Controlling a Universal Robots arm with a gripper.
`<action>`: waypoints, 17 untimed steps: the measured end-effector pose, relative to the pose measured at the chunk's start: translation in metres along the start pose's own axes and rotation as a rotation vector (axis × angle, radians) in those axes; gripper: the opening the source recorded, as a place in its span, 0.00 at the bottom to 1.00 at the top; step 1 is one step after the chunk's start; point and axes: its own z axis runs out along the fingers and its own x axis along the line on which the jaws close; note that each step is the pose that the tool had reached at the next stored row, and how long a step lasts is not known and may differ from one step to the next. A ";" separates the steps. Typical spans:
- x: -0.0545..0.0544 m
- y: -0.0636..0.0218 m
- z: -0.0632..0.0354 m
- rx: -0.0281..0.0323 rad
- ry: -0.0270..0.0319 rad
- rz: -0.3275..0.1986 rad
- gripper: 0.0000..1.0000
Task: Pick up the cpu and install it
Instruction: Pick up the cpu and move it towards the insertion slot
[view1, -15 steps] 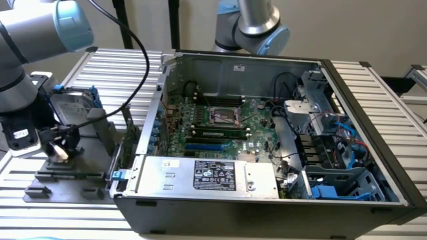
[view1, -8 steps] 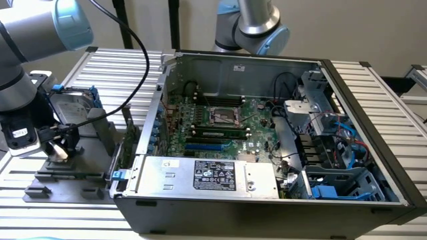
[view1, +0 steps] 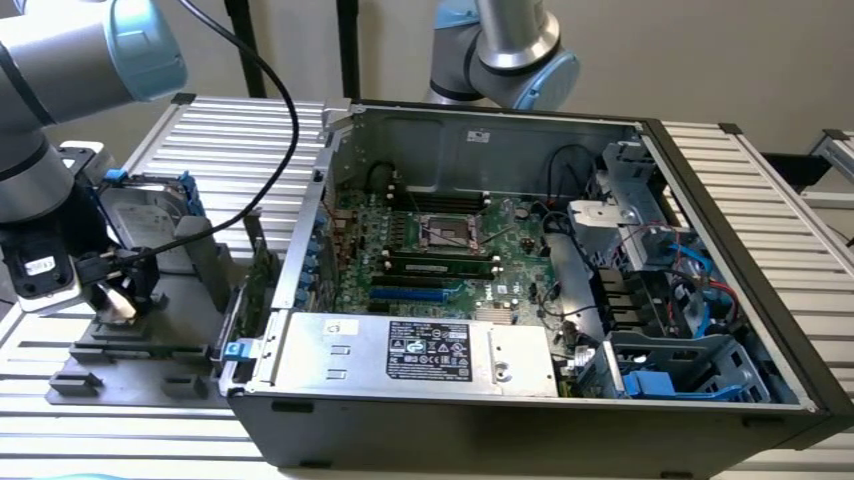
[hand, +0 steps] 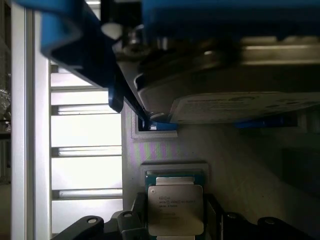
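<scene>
The cpu (hand: 175, 200), a small square chip with a silver-grey lid, lies flat in a square recess of the grey fixture plate (hand: 250, 165). My gripper (hand: 175, 222) straddles it, with dark fingers (hand: 138, 216) pressed against its two opposite edges. In the exterior view my gripper (view1: 120, 305) hangs low over the fixture plate (view1: 147, 352), at the exterior view's left of the open computer case (view1: 534, 425). The bare cpu socket (view1: 447, 232) sits in the middle of the motherboard inside the case.
A silver hard drive in a blue-edged frame (view1: 140, 215) stands on the fixture just beyond the cpu. A black cable (view1: 274, 120) loops from my arm. The silver power supply (view1: 400, 350) fills the case front. A second arm (view1: 501, 50) stands behind the case.
</scene>
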 end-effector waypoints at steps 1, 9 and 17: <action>0.000 0.0000 -0.0001 -0.0001 -0.0001 0.000 0.55; 0.000 0.0007 -0.0207 0.0002 0.0048 0.000 0.55; -0.002 0.0020 -0.0569 0.0005 0.0082 0.000 0.55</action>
